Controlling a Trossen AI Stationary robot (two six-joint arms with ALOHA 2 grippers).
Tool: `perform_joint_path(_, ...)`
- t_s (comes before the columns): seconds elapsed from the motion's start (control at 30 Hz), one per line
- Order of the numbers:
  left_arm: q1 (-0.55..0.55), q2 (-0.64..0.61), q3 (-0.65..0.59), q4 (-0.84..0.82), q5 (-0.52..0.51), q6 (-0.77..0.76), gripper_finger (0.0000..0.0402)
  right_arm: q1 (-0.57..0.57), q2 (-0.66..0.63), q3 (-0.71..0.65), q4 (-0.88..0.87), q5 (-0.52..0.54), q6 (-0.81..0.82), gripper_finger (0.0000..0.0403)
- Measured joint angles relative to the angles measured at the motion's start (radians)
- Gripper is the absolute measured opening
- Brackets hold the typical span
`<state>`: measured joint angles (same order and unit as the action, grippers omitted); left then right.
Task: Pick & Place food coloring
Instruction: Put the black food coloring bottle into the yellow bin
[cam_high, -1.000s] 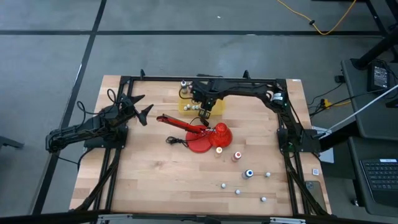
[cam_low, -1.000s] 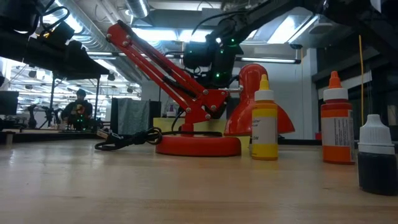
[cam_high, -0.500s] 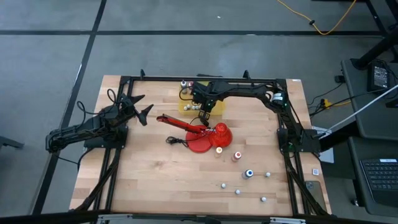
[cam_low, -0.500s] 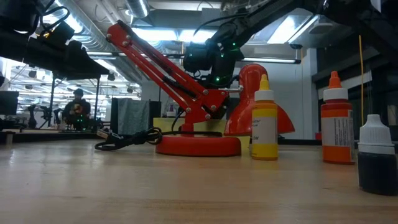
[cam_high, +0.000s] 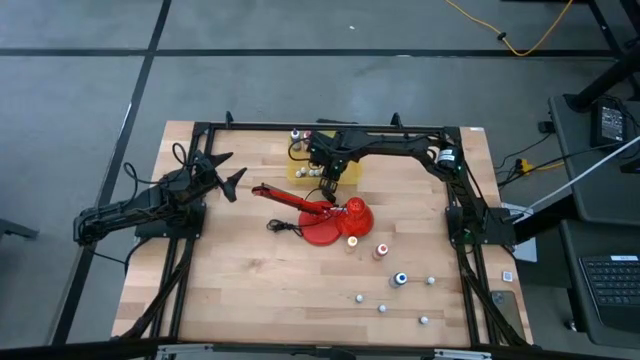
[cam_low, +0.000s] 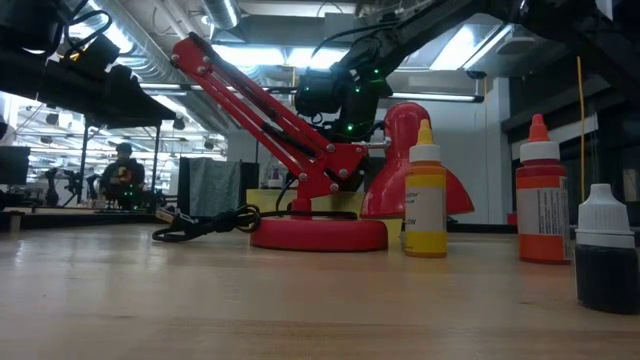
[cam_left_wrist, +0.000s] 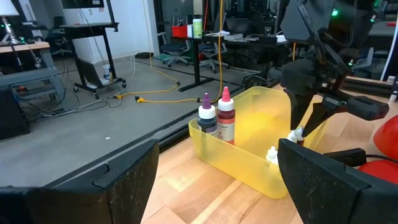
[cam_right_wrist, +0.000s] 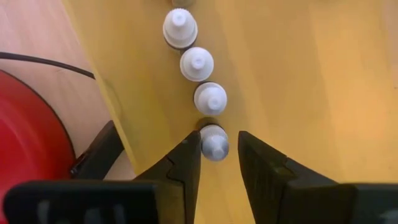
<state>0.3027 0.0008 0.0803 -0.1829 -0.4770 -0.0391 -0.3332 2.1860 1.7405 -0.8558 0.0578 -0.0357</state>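
A yellow bin (cam_high: 310, 170) sits at the table's far middle. In the right wrist view a row of several pale-capped food coloring bottles stands along its wall. My right gripper (cam_right_wrist: 217, 138) points down into the bin, slightly open, one finger on each side of the nearest bottle's cap (cam_right_wrist: 214, 143). A purple bottle (cam_left_wrist: 207, 115) and a red one (cam_left_wrist: 225, 118) stand in the bin's far corner. Yellow (cam_low: 425, 195), orange-red (cam_low: 541, 195) and dark (cam_low: 605, 250) bottles stand on the table's near right. My left gripper (cam_high: 228, 172) waits open at the table's left. My right gripper comes from above, pointing down, with its fingers on either side of the nearest bottle's cap (cam_right_wrist: 219, 149). A gap shows between the cap and one finger (cam_right_wrist: 249, 155). Whether the other finger (cam_right_wrist: 189, 155) touches the cap, I cannot tell. The bottle stands upright in the bin.
A red lamp-like thing (cam_high: 325, 215), with a round base, a cone head and a black cord, lies just near of the bin. Several small pale-capped bottles stand toward the table's near right. Bare wood lies at the near left.
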Motion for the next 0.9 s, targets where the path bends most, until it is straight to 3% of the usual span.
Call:
perform_joint_path(0.5, 0.0, 0.0, 0.0, 0.0, 0.0, 0.0, 0.0319, -0.033, -0.067, 0.108, -0.109, 0.003, 0.002, 0.011)
perform_joint_path(0.9, 0.0, 0.0, 0.0, 0.0, 0.0, 0.0, 0.0319, -0.034, -0.286, 0.2, -0.359, 0.179, 0.192, 0.0119)
